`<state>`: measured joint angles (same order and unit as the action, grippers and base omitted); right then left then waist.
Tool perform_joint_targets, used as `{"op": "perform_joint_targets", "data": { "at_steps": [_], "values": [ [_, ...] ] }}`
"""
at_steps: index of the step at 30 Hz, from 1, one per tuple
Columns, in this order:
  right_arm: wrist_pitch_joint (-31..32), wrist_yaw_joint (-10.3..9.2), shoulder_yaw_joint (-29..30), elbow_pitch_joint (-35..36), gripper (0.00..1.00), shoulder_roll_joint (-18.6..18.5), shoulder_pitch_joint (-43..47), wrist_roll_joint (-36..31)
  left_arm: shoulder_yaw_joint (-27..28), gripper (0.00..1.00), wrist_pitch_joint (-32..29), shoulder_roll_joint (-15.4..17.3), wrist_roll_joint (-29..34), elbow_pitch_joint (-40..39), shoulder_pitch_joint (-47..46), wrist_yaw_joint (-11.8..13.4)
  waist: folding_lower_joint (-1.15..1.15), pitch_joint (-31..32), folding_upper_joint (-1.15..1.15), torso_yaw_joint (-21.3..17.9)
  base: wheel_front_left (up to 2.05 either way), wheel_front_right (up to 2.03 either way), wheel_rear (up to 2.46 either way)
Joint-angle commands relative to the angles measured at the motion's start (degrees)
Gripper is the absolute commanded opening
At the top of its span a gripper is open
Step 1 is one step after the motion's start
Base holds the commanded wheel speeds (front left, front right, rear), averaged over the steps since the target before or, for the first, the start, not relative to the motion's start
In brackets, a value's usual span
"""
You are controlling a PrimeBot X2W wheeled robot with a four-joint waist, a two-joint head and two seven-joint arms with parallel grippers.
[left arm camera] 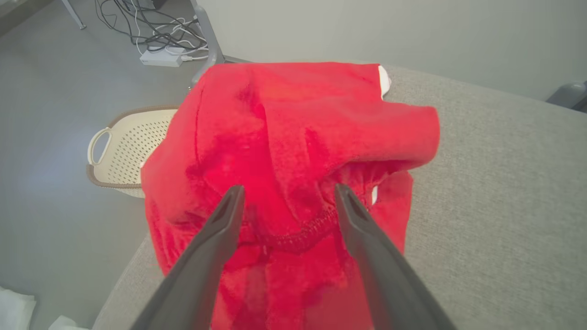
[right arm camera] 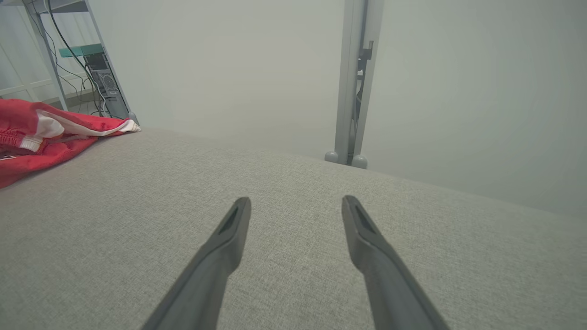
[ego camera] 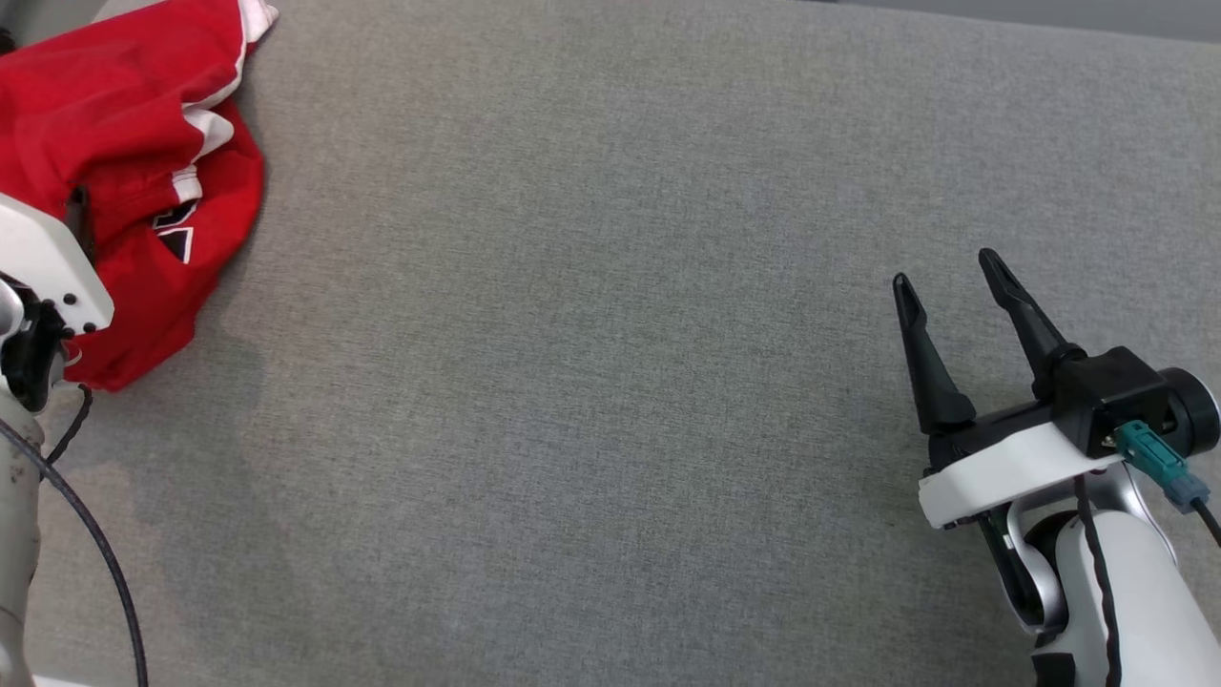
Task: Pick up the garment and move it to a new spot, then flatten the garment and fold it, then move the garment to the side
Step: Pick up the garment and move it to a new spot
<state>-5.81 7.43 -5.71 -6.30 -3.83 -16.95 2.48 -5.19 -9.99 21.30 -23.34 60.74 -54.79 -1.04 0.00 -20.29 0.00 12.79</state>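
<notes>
Left gripper (left arm camera: 289,189) is spread wide, two long dark tapered fingers, nothing pinched. In its wrist view the red garment (left arm camera: 298,119) bunches up right past the tips; can't tell if the tips actually touch the cloth. Right gripper (ego camera: 944,269) is spread the same way and holds nothing, sitting at about 4 o'clock in the head view with its fingers aimed toward 11 over bare cloth.

The garment is one crumpled heap at 10 o'clock in the head view, lying on the grey surface (ego camera: 610,382) near its corner. It looks like soft fleecy knit, bright red with white stripes, a small black-and-white patch and a gathered elastic band. The surface is a flat, finely woven grey fabric.

Count: one garment, two grippers, two fingers each. There's also one cream basket (left arm camera: 128,142) on the floor at 9 o'clock in the left wrist view, full of little holes, with a brown rim and a loop handle, plus a tangle of cables (left arm camera: 151,32) at 11.

The garment runs off the head view's top and left edges, and the left arm's white housing (ego camera: 48,258) covers part of it. The heap also hides about half of the basket. The patch's design is too folded to read.
</notes>
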Motion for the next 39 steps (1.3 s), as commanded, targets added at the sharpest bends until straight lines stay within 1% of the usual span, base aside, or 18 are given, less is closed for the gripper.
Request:
{"op": "perform_joint_targets", "data": {
  "at_steps": [1, 3, 4, 5, 6, 7, 9, 11, 19, 25, 27, 32, 33, 37, 39],
  "values": [
    [0.17, 0.11, 0.01, 0.51, 1.0, -0.46, -0.85, -0.3, 0.03, 1.0, 0.0, 0.73, -0.41, 1.88, -1.54, -0.75, 0.0, -1.36, 0.0, -1.28, 0.0, 0.0, 0.0],
    [0.16, 0.11, 0.08, 0.7, 1.0, -0.6, -1.28, -0.46, 0.0, 1.0, 0.1, 1.11, -0.5, 3.77, -1.6, -1.26, 0.0, -1.73, 0.0, -1.82, 0.0, 0.0, 0.0],
    [0.15, 0.11, 0.15, 0.66, 1.0, -0.5, -1.41, -0.27, 0.13, 0.81, 0.29, 1.3, -0.9, 5.37, -1.85, -1.65, 0.0, -1.96, 0.0, -2.27, 0.0, 0.0, 0.0],
    [0.07, 0.11, 0.16, 0.67, 1.0, -0.51, -1.45, -0.27, 0.06, 0.49, 0.39, 1.53, -0.98, 6.06, -1.96, -1.94, 0.0, -2.03, 0.0, -2.49, 0.0, 0.0, 0.0],
    [0.04, 0.11, 0.19, 0.68, 1.0, -0.53, -1.49, -0.25, 0.23, 0.11, 1.03, 1.84, -1.24, 6.45, -2.18, -1.93, 0.0, -2.14, 0.0, -2.69, 0.0, 0.0, 0.0],
    [0.01, 0.11, 0.4, 0.71, 1.0, -0.52, -1.45, -0.23, 0.09, 0.0, 1.81, 2.14, -1.0, 6.83, -2.49, -1.8, 0.0, -2.23, 0.0, -2.78, 0.0, 0.0, 0.0],
    [-0.03, 0.11, 0.57, 0.73, 1.0, -0.52, -1.42, -0.31, 0.06, 0.0, 2.42, 2.15, -1.0, 7.3, -2.67, -1.67, 0.0, -2.29, 0.0, -2.83, 0.0, 0.0, 0.0],
    [-0.12, 0.11, 0.72, 0.72, 1.0, -0.49, -1.27, -0.26, 0.12, 0.0, 4.53, 2.72, -0.88, 7.5, -3.14, -1.19, 0.0, -2.17, 0.0, -2.87, 0.0, 0.0, 0.0],
    [-0.66, 0.11, 1.71, 0.18, 1.0, -0.29, -0.26, -0.16, -0.07, 0.0, 15.13, 4.45, -0.02, 5.51, -7.68, -0.37, 0.0, 0.47, 0.0, -1.75, 0.0, 0.0, 0.0],
    [-1.37, 0.11, 1.71, -0.41, 1.0, 0.15, 0.21, 0.81, -0.21, 0.0, 22.17, 3.69, 0.03, 2.43, -9.4, -0.28, 0.0, 4.23, 0.0, -1.37, 0.0, 0.0, 0.0],
    [-1.47, 0.11, 1.54, -0.81, 1.0, 0.31, 0.66, 1.2, -0.19, 0.0, 23.52, 3.49, -0.02, 0.84, -8.08, -0.5, 0.0, 5.56, 0.0, -1.64, 0.0, 0.0, 0.0],
    [-2.25, 0.11, 1.6, -1.33, 1.0, 0.6, 1.53, 1.85, -0.41, 0.0, 24.89, 1.66, 0.45, -6.15, -2.68, 0.42, 0.0, 8.58, 0.0, -2.35, 0.0, 0.0, 0.0],
    [-2.43, 0.11, 1.64, -1.37, 1.0, 0.63, 1.9, 2.02, -0.55, 0.0, 25.01, 1.55, 0.84, -8.0, -1.14, 0.87, 0.0, 9.12, 0.0, -2.54, 0.0, 0.0, 0.0],
    [-3.0, 0.11, 1.9, -1.8, 1.0, 0.72, 2.73, 2.77, -0.67, 0.0, 25.12, -0.61, 0.61, -17.14, 6.97, 2.39, 0.0, 11.03, 0.0, -3.86, 0.0, 0.0, 0.0],
    [-3.14, 0.11, 2.05, -2.08, 1.0, 0.71, 3.34, 3.17, -0.8, 0.0, 25.14, -1.37, 0.72, -22.64, 11.52, 3.68, 0.0, 11.75, 0.0, -4.69, 0.0, 0.0, 0.0]
  ]
}}
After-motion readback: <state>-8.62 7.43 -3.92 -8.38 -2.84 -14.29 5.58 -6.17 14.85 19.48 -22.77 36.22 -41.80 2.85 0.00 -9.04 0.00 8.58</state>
